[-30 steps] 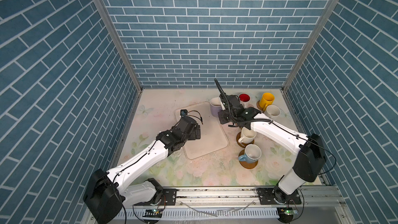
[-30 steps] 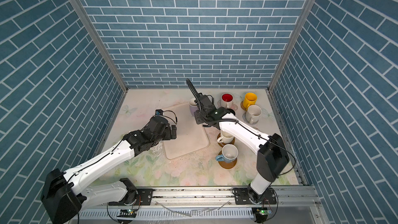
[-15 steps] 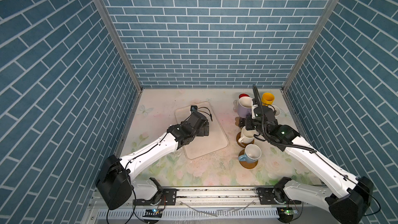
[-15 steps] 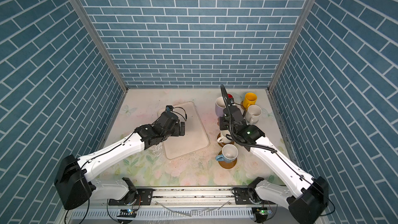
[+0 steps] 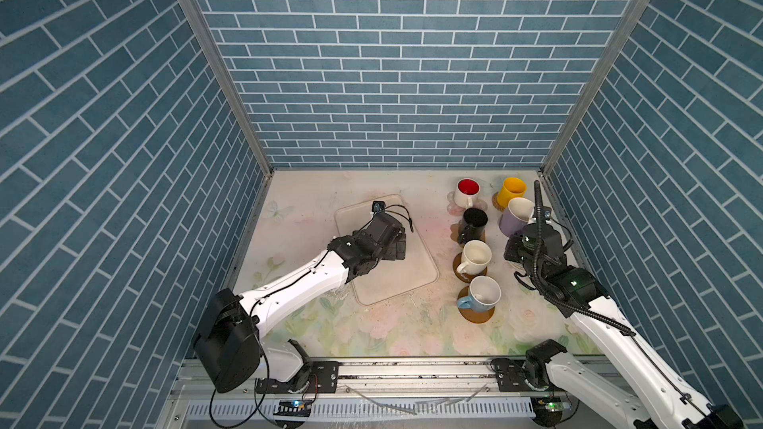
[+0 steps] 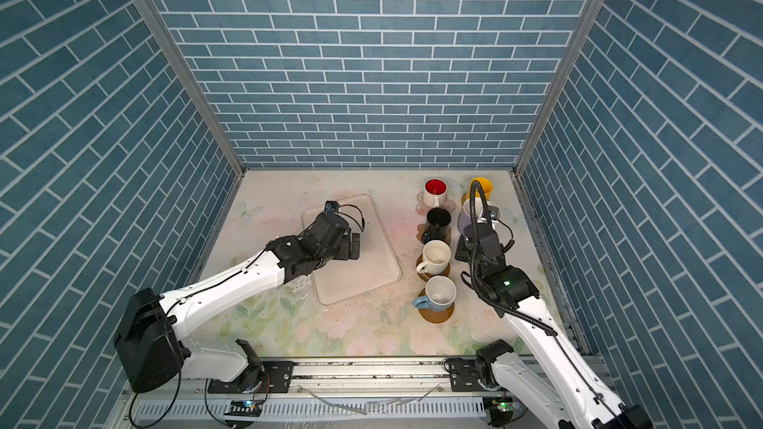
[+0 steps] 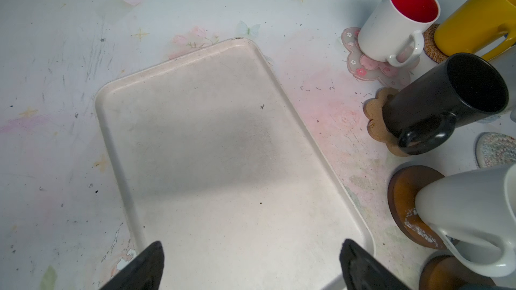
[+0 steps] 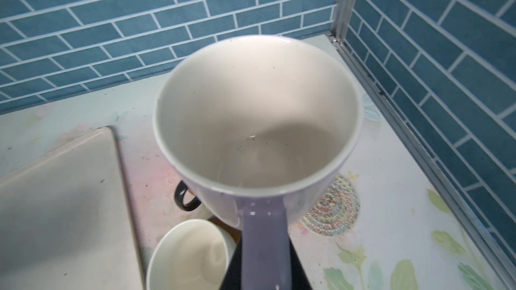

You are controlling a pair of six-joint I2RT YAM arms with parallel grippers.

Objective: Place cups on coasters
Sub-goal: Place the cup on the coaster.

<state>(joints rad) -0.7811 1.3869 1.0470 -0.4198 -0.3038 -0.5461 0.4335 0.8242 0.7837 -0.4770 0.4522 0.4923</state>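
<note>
We count seven mugs [image 5: 475, 255]: six sit on coasters [image 5: 477, 315], the lavender mug [image 5: 514, 218] is clamped by its handle in our right gripper [image 5: 517, 241]; left gripper [image 7: 251, 246] gapes over one tray [image 7: 195, 135].

No readable text, labels or numbers anywhere.

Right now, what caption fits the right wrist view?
Right claw holds the lavender cup by its handle near a round coaster.

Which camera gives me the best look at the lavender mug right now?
Right wrist view: the lavender mug fills the frame, handle toward the camera, interior clear. Both top views show it small and tilted. The left wrist view does not clearly show it.
</note>
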